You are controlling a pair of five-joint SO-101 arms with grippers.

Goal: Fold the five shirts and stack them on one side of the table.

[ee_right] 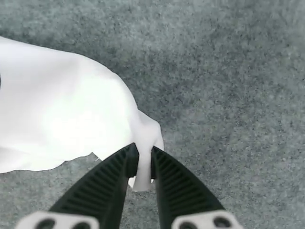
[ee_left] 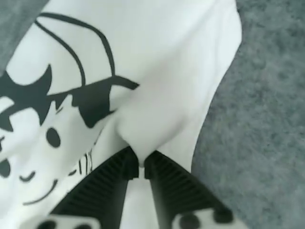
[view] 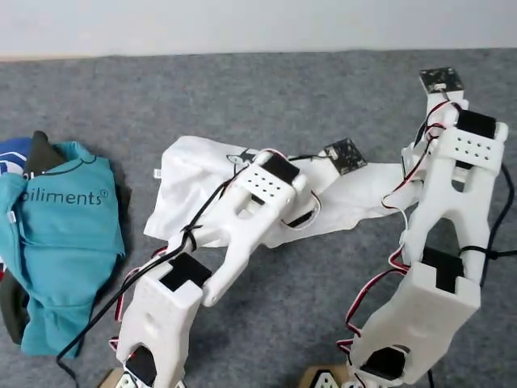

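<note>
Inside left tool (ee_left: 139,165), right tool (ee_right: 143,160): shirt (view: 186,187)

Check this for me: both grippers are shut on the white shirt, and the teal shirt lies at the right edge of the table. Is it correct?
Not quite. The high view shows the teal shirt at the left edge of the table, not the right. The left gripper and the right gripper are indeed shut on the white shirt.
</note>
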